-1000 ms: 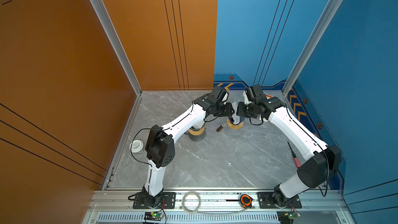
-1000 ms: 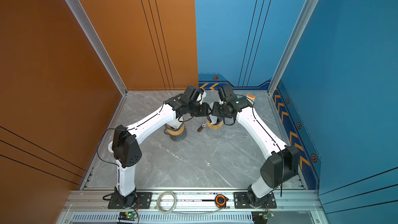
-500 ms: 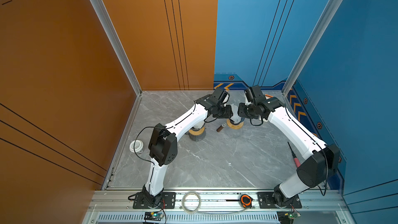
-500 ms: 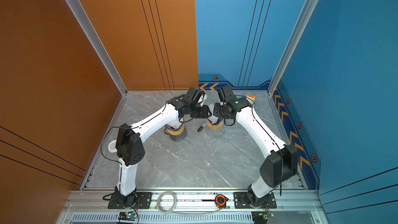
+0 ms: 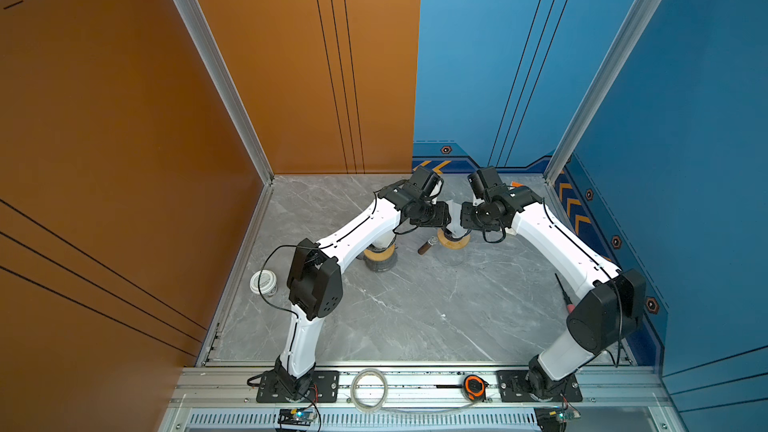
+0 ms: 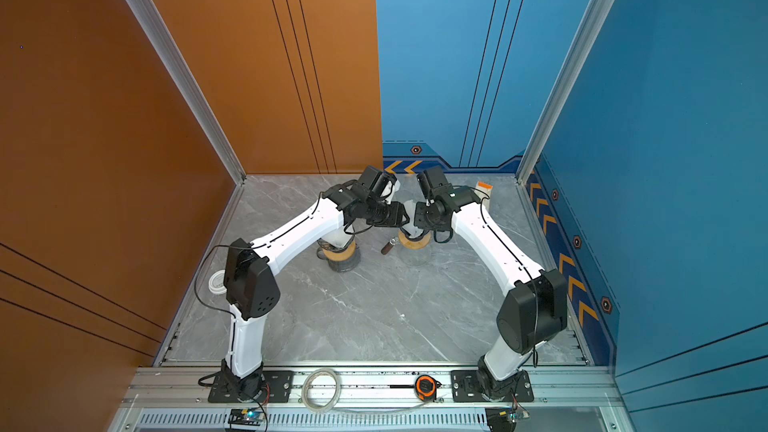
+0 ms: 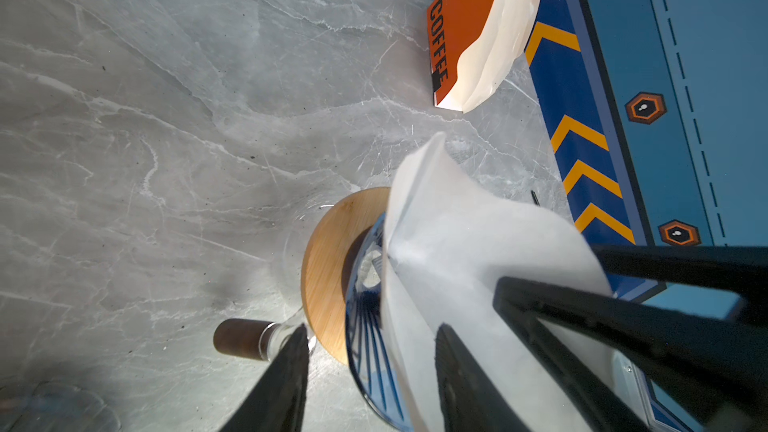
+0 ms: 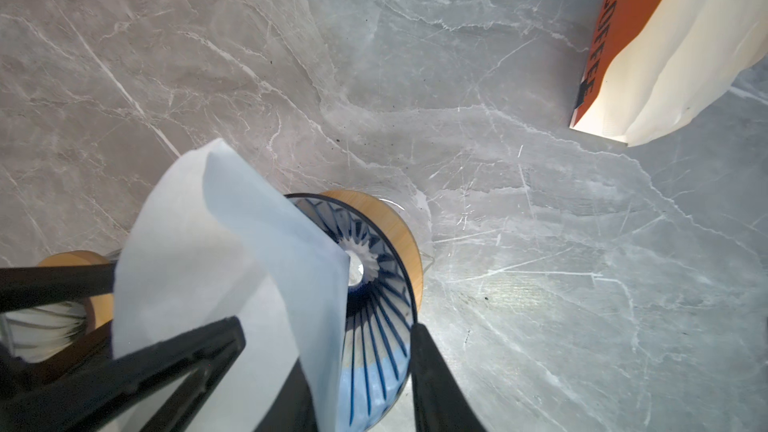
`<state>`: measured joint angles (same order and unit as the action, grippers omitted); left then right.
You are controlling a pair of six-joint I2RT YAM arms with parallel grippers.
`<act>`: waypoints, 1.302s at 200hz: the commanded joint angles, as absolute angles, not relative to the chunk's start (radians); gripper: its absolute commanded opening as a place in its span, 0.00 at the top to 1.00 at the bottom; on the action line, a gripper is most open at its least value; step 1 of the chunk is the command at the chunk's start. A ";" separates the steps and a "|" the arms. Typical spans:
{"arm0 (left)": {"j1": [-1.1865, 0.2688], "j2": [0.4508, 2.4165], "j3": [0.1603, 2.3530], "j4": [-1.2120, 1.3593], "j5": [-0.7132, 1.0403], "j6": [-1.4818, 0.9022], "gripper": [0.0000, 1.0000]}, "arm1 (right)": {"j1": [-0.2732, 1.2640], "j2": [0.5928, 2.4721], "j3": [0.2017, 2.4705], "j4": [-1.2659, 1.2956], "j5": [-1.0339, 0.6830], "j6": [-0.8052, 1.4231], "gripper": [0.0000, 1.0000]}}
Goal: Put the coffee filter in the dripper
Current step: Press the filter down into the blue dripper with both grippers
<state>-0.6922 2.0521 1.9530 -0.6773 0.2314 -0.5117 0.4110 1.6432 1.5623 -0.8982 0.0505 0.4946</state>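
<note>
Finds the white filter tip-down in the blue ribbed dripper, leaning, upper half well above the rim. Shows the left fingers spread, straddling the paper's edge, pinching nothing. Shows the right fingers spread too, one in front of the paper, the other beside the dripper. Under the dripper, a wooden collar, toward the back of the bench; near the wall, an orange pack marked COFFEE.
</note>
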 commanded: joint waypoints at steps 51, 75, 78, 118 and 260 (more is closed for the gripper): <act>-0.680 2.085 1.984 -0.737 0.198 -0.471 0.44 | 0.388 1.664 1.592 -0.948 0.094 0.474 0.64; -0.678 2.091 1.990 -0.739 0.196 -0.467 0.42 | 0.379 1.670 1.589 -0.949 0.094 0.470 0.64; -0.678 2.092 1.990 -0.739 0.197 -0.468 0.42 | 0.378 1.672 1.588 -0.948 0.093 0.469 0.64; -0.677 2.121 2.014 -0.738 0.212 -0.469 0.42 | 0.364 1.700 1.591 -0.948 0.080 0.468 0.64; -0.663 2.135 2.028 -0.749 0.225 -0.467 0.42 | 0.336 1.764 1.601 -0.946 0.013 0.448 0.63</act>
